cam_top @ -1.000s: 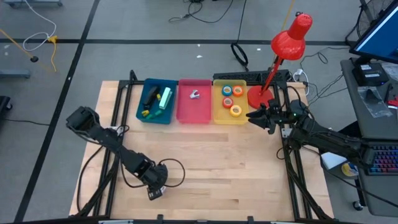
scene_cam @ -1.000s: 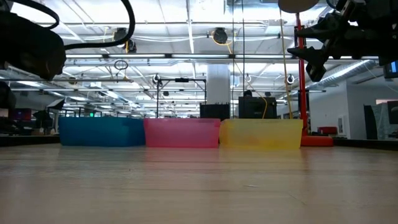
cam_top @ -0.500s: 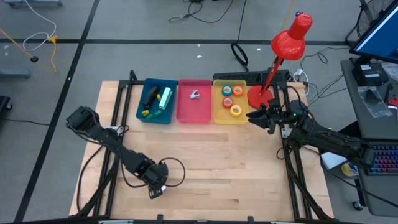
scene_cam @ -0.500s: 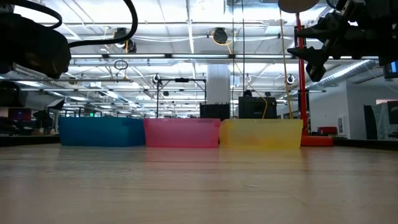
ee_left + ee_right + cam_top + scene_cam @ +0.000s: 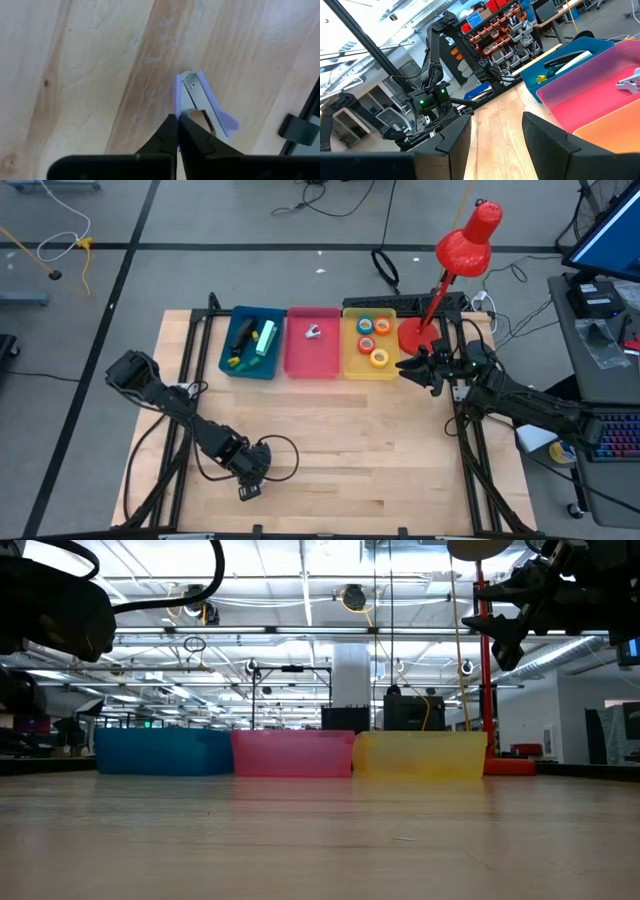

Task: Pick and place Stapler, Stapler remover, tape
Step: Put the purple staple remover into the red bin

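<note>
A lavender staple remover (image 5: pixel 201 102) with metal jaws shows just past my left gripper (image 5: pixel 178 119), which is shut on it near the table's near edge (image 5: pixel 249 483). My right gripper (image 5: pixel 418 370) hangs open above the table beside the yellow bin (image 5: pixel 356 367) and touches nothing. The yellow bin holds rolls of tape (image 5: pixel 379 358). A black stapler (image 5: pixel 240 335) lies in the blue bin (image 5: pixel 226 360). A small silvery remover (image 5: pixel 314 333) lies in the pink bin (image 5: pixel 312 365). My left gripper pinches the staple remover between its two shut fingers at the lavender handle's end (image 5: pixel 176 107). The rest of the remover sticks out past the fingertips. The fingers point down at the wooden tabletop. Whether the remover is lifted clear, I cannot tell.
The three bins stand side by side along the far edge. A red desk lamp (image 5: pixel 468 238) has its base (image 5: pixel 414 335) at the far right corner, close to my right gripper. Bare wooden tabletop (image 5: pixel 360 450) spreads between the bins and the near edge.
In the low view, my left arm's dark bulk has crept slightly up and toward the right. My right arm has kept still.
</note>
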